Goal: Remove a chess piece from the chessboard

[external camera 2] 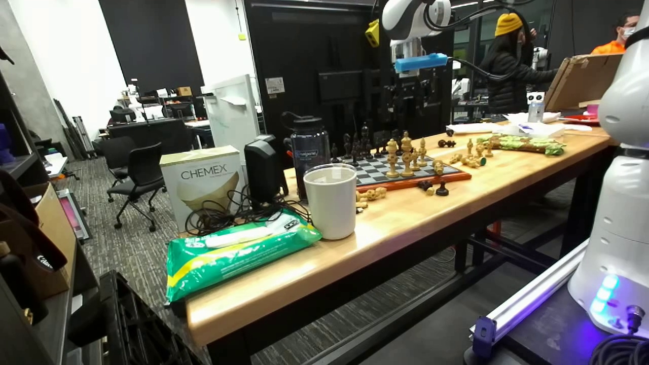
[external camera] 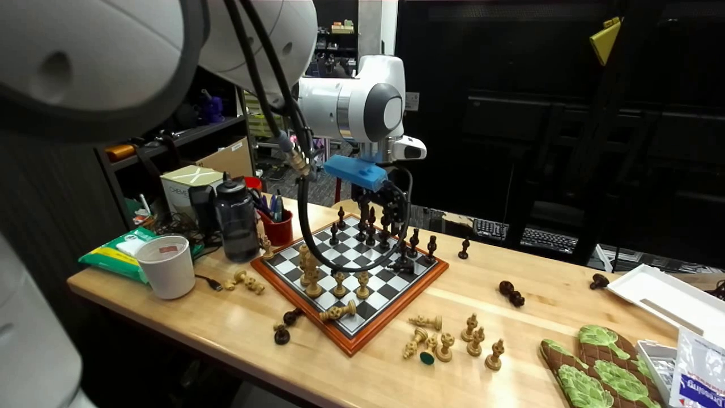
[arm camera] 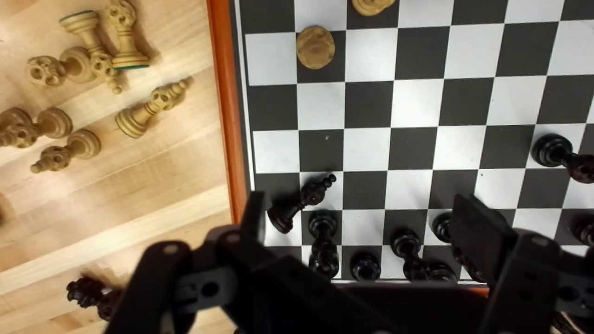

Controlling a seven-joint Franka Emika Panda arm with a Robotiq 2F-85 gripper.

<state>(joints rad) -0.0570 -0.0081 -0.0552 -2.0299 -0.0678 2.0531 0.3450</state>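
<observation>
The chessboard (external camera: 396,309) lies on the wooden table; its reddish frame also shows in an exterior view (external camera 2: 421,181) and the wrist view (arm camera: 224,116). My gripper (arm camera: 359,204) is open, its fingers wide apart with nothing held, above the board's end with the dark pieces. In the wrist view a dark piece (arm camera: 300,203) lies on its side near the left finger. Several dark pieces, such as one (arm camera: 323,241), stand between and below the fingers; the right finger partly hides another. Light pieces (external camera: 362,285) stand at the board's opposite end, and one light piece (external camera: 338,311) lies across its edge.
Loose light pieces (external camera: 444,347) and dark pieces (external camera: 511,293) are on the table beside the board. A white cup (external camera: 167,269), a dark bottle (external camera: 237,221) and a red pen cup (external camera: 277,229) stand near it. A patterned mitt (external camera: 603,368) and white tray (external camera: 668,300) lie farther along.
</observation>
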